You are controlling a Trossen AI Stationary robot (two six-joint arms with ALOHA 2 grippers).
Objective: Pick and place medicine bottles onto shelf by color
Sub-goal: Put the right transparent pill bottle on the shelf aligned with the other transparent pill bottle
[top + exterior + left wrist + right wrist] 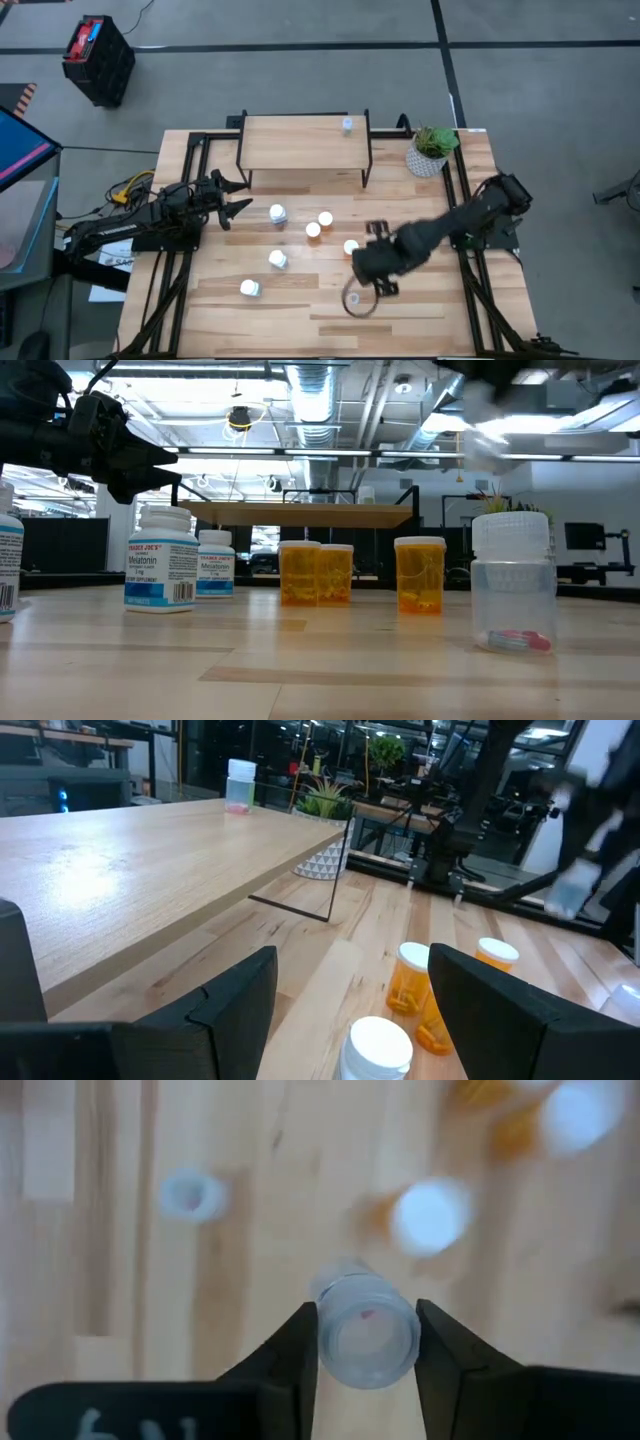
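Note:
The shelf stands at the table's far middle with one clear bottle standing on its top. Three white bottles and three orange bottles stand on the table in front of it. My right gripper, near the table's middle front, is shut on a clear bottle held above the table. Another clear bottle stands on the table near the front edge. My left gripper is open and empty, above the table left of the white bottles. My right gripper pinches the clear bottle by its two opposite sides between its two fingers. The fingers come from above, pointing down. The bottle is upright, its cap toward the wrist, and lifted clear of the table.
A white plant pot stands right of the shelf at the far right. The shelf top left of its clear bottle is bare wood. The front left of the table holds a white bottle.

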